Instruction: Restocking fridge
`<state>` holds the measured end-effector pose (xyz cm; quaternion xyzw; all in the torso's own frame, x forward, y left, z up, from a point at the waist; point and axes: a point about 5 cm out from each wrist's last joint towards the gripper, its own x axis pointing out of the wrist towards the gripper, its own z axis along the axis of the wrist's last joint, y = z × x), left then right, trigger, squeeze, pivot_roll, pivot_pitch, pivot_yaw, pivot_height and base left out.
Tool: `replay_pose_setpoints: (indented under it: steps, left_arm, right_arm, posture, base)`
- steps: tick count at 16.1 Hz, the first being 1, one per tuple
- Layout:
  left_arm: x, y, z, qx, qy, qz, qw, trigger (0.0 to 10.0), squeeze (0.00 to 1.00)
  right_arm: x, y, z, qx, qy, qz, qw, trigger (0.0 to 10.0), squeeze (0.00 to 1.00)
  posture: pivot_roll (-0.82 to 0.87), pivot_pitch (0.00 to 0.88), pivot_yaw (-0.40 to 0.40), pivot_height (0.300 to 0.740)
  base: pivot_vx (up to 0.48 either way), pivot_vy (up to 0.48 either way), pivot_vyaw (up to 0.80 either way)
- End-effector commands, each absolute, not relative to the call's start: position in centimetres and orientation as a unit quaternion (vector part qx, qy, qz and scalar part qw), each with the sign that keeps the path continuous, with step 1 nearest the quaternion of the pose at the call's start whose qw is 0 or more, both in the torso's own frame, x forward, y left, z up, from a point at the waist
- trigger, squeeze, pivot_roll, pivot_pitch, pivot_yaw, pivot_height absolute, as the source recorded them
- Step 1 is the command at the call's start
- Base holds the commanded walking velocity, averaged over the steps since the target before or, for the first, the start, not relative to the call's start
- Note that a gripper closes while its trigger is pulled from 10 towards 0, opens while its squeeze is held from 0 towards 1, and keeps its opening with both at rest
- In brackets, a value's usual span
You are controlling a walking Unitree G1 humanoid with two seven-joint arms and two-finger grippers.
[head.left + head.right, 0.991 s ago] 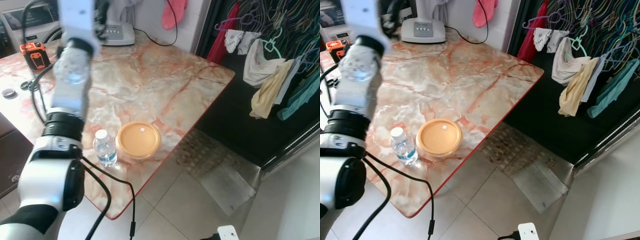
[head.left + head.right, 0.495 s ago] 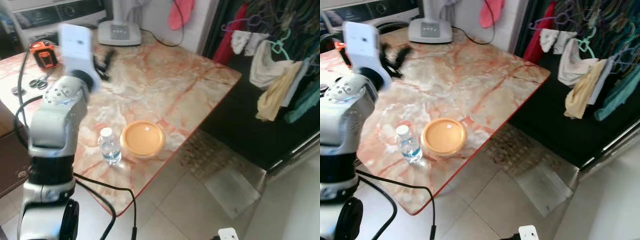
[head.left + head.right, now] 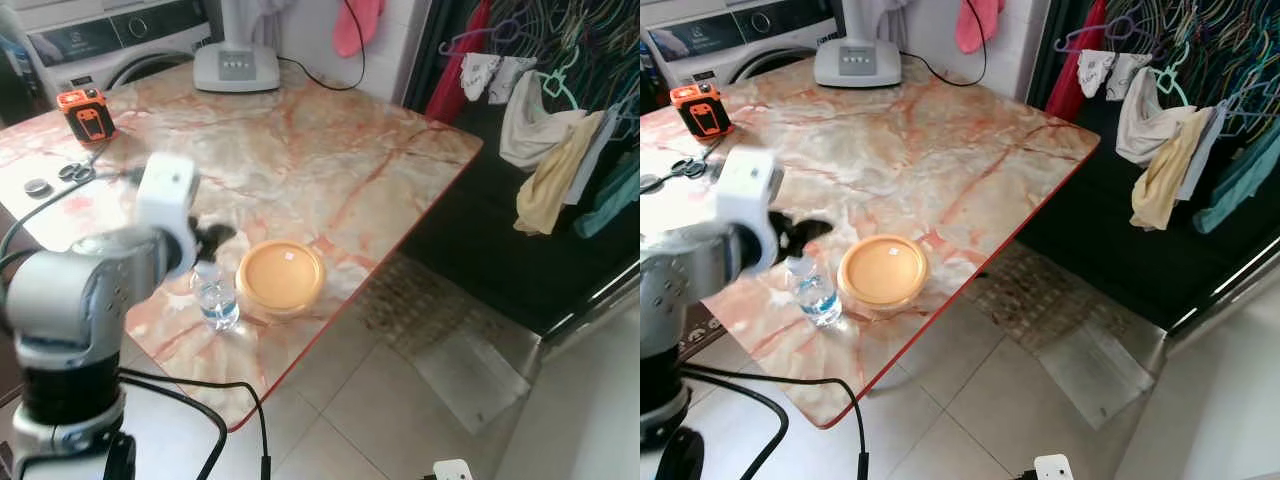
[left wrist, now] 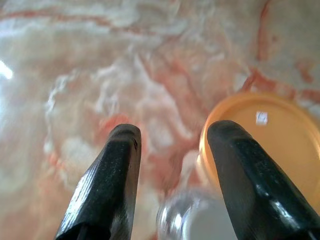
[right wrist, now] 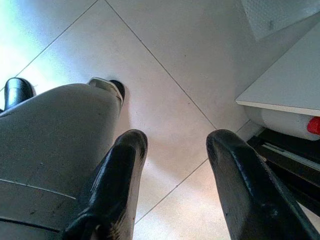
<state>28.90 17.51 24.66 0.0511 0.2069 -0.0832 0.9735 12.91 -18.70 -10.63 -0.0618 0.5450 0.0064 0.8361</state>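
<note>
The bottle (image 3: 214, 298) stands on the marble table (image 3: 330, 160) near its front edge, touching an orange lidded bowl (image 3: 281, 277). The left gripper (image 4: 172, 145) hovers just above the bottle, fingers spread. Farther back sit scissors (image 3: 72, 171), an orange tool (image 3: 82, 112), a white fan base (image 3: 236, 68). The right gripper (image 5: 175, 150) hangs spread over floor tiles.

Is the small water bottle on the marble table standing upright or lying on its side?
Upright. The water bottle stands on its base on the table, cap uppermost, beside the orange lidded bowl. The left tool hovers open above it.

Marble table (image 3: 330, 150), pale tiled floor (image 3: 380, 420), washing machine (image 3: 110, 40), hanging clothes (image 3: 550, 180)
</note>
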Motion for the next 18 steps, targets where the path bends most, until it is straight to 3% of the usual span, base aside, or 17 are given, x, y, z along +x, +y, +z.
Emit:
replay_pose_setpoints:
  steps: [1,10,18]
  left_arm:
    - [28.0,17.6,25.1,0.058,0.210,-0.085,0.972,10.0,0.00]
    - [26.6,15.7,24.3,0.077,0.221,-0.168,0.958,10.0,0.00]
    - [26.6,16.1,24.1,0.081,0.227,-0.158,0.958,10.0,0.00]
  right_arm:
    - [12.3,-18.8,-10.8,-0.063,0.554,0.001,0.830,10.0,0.00]
    - [12.4,-18.9,-10.8,-0.069,0.558,0.001,0.827,10.0,0.00]
    - [12.5,-19.1,-10.7,-0.074,0.557,0.003,0.827,10.0,0.00]
  posture:
    - [0.18,0.071,-0.075,0.740]
    - [0.18,0.074,-0.073,0.740]
    - [0.19,0.075,-0.079,0.740]
  base:
    - [0.000,0.000,0.00]
    - [0.000,0.000,0.00]
    - [0.000,0.000,0.00]
